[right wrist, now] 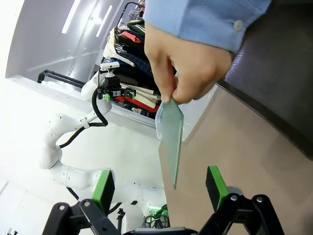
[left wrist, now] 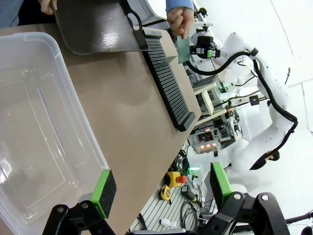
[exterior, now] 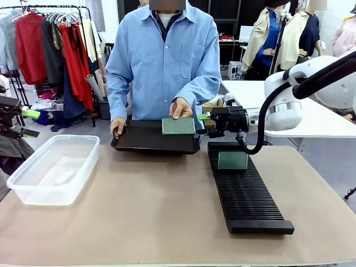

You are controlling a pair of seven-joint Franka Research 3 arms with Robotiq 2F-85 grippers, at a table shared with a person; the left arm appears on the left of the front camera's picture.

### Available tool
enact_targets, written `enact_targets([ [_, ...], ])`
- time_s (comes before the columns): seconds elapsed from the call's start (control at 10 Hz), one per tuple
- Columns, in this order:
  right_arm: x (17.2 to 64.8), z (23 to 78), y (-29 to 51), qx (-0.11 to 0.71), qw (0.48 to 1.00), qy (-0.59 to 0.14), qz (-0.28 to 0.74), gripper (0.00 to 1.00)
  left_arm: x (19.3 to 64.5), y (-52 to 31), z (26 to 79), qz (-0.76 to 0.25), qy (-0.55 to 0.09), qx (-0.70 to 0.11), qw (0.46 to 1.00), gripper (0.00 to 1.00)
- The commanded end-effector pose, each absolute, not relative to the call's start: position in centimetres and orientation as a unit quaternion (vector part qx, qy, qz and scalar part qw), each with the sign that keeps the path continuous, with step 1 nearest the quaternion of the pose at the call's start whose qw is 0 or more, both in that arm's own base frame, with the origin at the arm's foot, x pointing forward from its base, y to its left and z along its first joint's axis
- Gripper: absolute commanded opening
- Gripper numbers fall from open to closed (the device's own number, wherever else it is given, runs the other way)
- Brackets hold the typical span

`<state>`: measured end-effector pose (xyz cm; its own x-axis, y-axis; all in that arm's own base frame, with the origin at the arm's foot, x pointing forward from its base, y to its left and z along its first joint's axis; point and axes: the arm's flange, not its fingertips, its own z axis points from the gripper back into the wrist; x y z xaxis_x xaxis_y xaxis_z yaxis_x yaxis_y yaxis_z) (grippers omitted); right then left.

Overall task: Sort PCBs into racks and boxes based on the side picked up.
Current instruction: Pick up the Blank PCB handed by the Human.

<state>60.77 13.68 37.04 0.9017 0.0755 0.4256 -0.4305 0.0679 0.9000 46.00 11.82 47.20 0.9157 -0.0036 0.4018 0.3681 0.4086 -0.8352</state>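
Your right gripper (right wrist: pixel 160 186) is wide open and holds nothing. The PCB (right wrist: pixel 171 142) hangs edge-on in line between its pads, touching neither, pinched by the person's hand (right wrist: pixel 188 68) above the tray (exterior: pixel 139 136) at 12 o'clock. A second PCB (exterior: pixel 232 160) stands in the rack (exterior: pixel 250 200) at 3. Your left gripper (left wrist: pixel 161 188) is open and empty over the box (exterior: pixel 55 139) at 9.

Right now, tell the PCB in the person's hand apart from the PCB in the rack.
The held PCB is pinched in the person's hand near the black tray; the rack PCB stands alone in a slot of the rack. The held PCB's face looks darker and speckled; the rack PCB's looks paler, plain. Both are upright green rectangles.
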Motion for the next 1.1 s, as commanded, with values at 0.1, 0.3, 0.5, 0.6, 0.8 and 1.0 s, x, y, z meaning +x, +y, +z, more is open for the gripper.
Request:
enact_targets([
  [0.1, 62.5, 37.2, 15.3, 0.654, 0.723, -0.137, 0.174, 1.00, 45.9, 11.8, 47.3, -0.114, -0.172, -0.529, 0.823, 1.00],
  [0.3, 63.2, 36.9, 16.3, 0.656, 0.719, -0.143, 0.177, 1.00, 45.9, 11.8, 47.3, -0.114, -0.172, -0.529, 0.823, 1.00],
  [0.5, 63.6, 36.7, 16.9, 0.661, 0.715, -0.147, 0.177, 1.00, 45.9, 11.8, 47.3, -0.114, -0.172, -0.529, 0.823, 1.00],
  [0.6, 63.9, 36.6, 17.1, 0.663, 0.712, -0.150, 0.178, 1.00, 45.9, 11.8, 47.3, -0.114, -0.172, -0.529, 0.823, 1.00],
  [0.8, 64.1, 36.6, 17.2, 0.664, 0.705, -0.167, 0.185, 1.00, 45.9, 11.8, 47.3, -0.114, -0.172, -0.529, 0.823, 1.00],
  [1.0, 64.2, 36.3, 17.1, 0.664, 0.702, -0.176, 0.185, 0.85, 45.9, 11.8, 47.3, -0.114, -0.172, -0.529, 0.823, 1.00],
])
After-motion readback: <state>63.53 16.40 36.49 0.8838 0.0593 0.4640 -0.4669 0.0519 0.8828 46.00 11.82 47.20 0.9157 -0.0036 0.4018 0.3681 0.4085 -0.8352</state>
